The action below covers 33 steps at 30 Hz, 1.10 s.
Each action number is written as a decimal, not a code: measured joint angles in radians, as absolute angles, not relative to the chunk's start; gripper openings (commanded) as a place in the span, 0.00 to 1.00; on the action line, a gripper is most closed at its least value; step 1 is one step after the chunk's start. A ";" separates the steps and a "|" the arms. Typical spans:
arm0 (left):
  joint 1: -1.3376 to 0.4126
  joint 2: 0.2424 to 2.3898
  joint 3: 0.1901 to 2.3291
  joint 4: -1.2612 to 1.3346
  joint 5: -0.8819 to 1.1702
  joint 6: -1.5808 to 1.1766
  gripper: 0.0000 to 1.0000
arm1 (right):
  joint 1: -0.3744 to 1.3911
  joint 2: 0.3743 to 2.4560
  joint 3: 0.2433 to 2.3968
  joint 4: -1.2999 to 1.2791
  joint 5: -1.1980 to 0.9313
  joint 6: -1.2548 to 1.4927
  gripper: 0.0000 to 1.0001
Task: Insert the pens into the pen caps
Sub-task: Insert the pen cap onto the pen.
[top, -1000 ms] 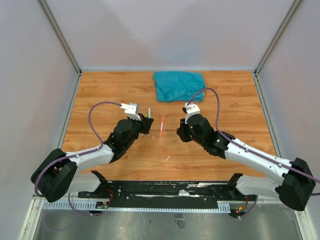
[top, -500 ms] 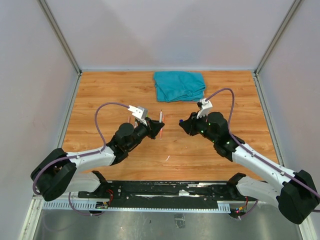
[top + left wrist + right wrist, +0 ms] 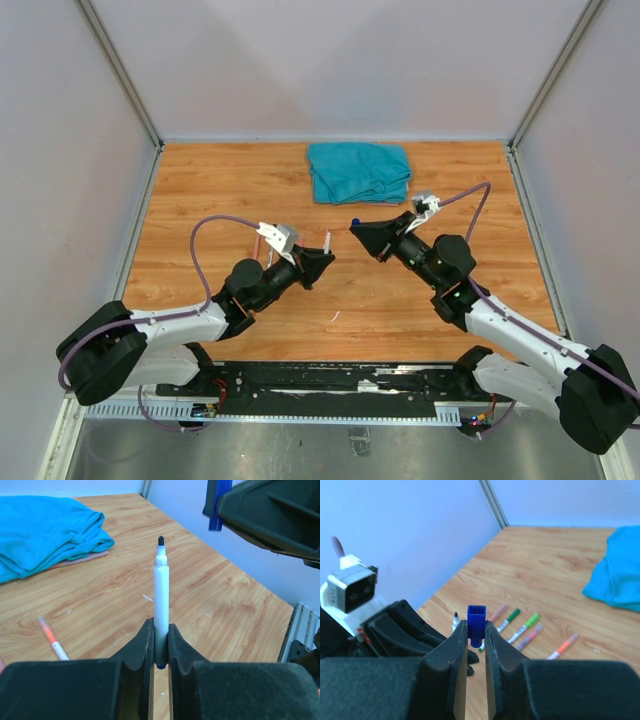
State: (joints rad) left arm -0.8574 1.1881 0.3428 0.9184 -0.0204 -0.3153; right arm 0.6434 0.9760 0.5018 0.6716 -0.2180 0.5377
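One white pen [image 3: 161, 595], dark tip up, clamped in the left gripper [image 3: 160, 645]; one blue cap [image 3: 476, 615] clamped in the right gripper [image 3: 476, 635], near the pen, not touching; five loose pens [image 3: 525, 626] lying on the table [image 3: 200, 595]; one teal cloth [image 3: 45, 530].

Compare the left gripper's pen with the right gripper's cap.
The pen is long and thin; the cap is short and stubby. The pen has a white barrel with a dark tip; the cap is solid blue. Both are clamped: pen in the left gripper, cap in the right gripper.
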 measured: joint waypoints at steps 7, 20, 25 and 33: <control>-0.861 1.190 0.342 0.947 0.001 -0.303 0.00 | 0.643 1.069 0.492 0.914 -0.268 0.604 0.01; -0.861 1.196 0.342 0.947 0.006 -0.292 0.00 | 0.643 1.283 0.504 1.202 -0.377 0.682 0.01; -0.861 1.196 0.342 0.947 0.006 -0.292 0.00 | 0.643 1.298 0.514 1.236 -0.397 0.696 0.01; -0.861 1.196 0.342 0.947 0.006 -0.292 0.01 | 0.643 1.298 0.515 1.238 -0.402 0.699 0.01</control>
